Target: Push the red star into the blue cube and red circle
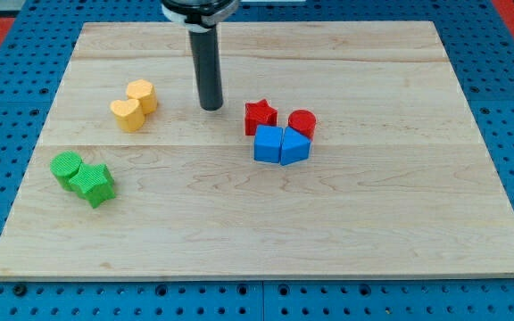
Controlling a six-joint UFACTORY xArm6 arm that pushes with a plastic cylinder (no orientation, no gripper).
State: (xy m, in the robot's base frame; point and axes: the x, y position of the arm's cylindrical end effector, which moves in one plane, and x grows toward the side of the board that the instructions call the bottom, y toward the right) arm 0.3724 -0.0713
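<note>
The red star (260,115) sits near the board's middle, touching the top of the blue cube (268,144). The red circle (302,123) stands just right of the star, apart from it by a small gap, and behind a blue triangular block (294,146) that touches the cube's right side. My tip (211,107) rests on the board to the left of the red star, about a block's width away from it, touching no block.
Two yellow blocks, a hexagon (141,95) and a heart (128,114), lie at the view's left. A green circle (66,168) and green star (93,185) lie at the lower left. The wooden board (373,223) rests on blue pegboard.
</note>
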